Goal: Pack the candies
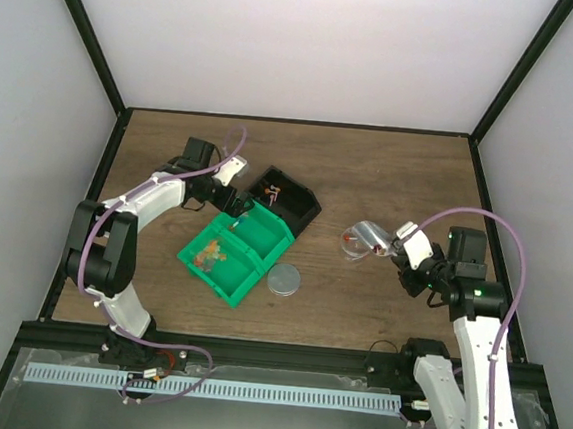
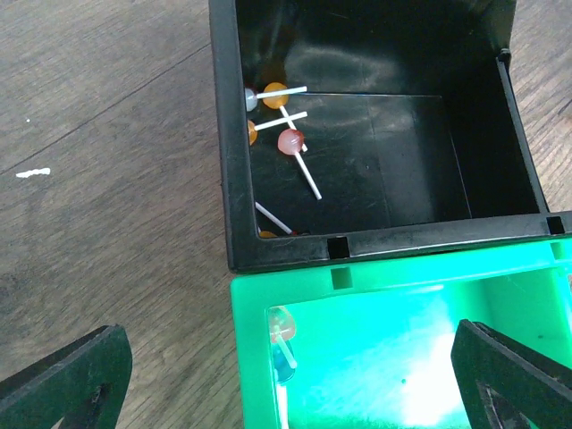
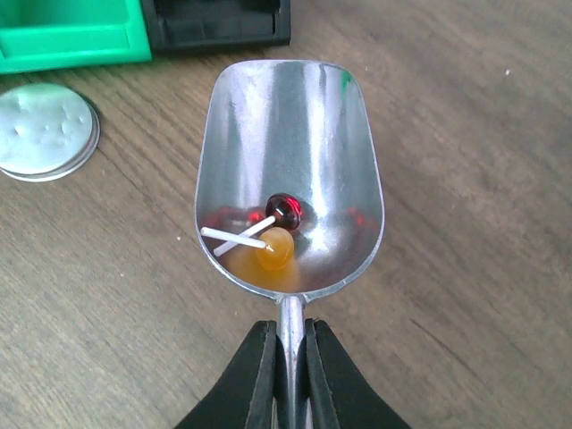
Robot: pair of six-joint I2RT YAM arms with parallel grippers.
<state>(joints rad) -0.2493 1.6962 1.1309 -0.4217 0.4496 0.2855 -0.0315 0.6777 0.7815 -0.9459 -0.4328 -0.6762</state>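
Note:
The candies are tiny lollipops on white sticks. Several lie in the black box (image 2: 375,134), bunched at its left wall (image 2: 279,125), and others sit in the corner of the green tray (image 2: 281,326). More candies show in the green tray (image 1: 208,253) in the top view. My right gripper (image 3: 288,338) is shut on the handle of the silver scoop (image 3: 288,134), which holds a red candy (image 3: 286,208) and an orange candy (image 3: 274,248) above the table. My left gripper (image 2: 295,393) is open and empty, above where the tray meets the box.
The round grey lid (image 1: 284,280) lies flat on the table beside the green tray (image 1: 264,238), and shows left of the scoop in the right wrist view (image 3: 45,132). The black box (image 1: 296,215) touches the tray's far end. Dark frame rails border the table.

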